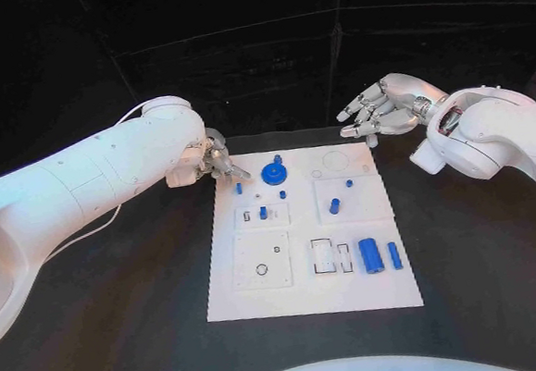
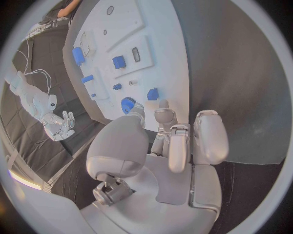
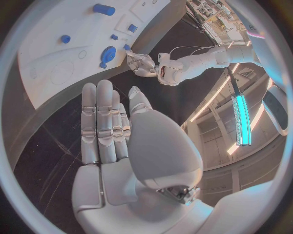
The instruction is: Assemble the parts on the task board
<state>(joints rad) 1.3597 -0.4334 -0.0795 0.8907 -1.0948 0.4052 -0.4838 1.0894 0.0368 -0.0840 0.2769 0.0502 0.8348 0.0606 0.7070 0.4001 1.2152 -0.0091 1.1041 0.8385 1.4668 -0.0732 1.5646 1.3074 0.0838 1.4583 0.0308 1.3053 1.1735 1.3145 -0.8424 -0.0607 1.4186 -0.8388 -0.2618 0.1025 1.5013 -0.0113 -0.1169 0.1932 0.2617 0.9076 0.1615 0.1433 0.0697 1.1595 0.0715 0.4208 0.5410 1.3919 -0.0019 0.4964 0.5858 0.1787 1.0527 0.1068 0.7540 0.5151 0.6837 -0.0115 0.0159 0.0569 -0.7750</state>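
Black desk (image 1: 124, 308) carries the white task board (image 1: 313, 296), which is taken as the landmark for everything below. On its far half a blue round part (image 1: 276, 180) with a raised knob is seen, and just short of it a small blue peg (image 1: 239, 188); toward the board's near right corner two blue cylinders (image 1: 380, 253) lie side by side.

At the board's far left corner the left robot hand (image 1: 215, 163) is held low, its fingers (image 2: 166, 122) curled together over the edge close to the small peg and the round part. Whether anything is pinched between them cannot be told. Beyond the board's far right corner the right robot hand (image 1: 379, 109) is raised off the desk, fingers apart and nothing held.

The step in hand is judged to be a pick at the far left corner. It would be done well if the fingertips were brought down squarely on one piece only, the neighbouring part left undisturbed, and the board not pushed sideways. The right robot hand is best kept clear.
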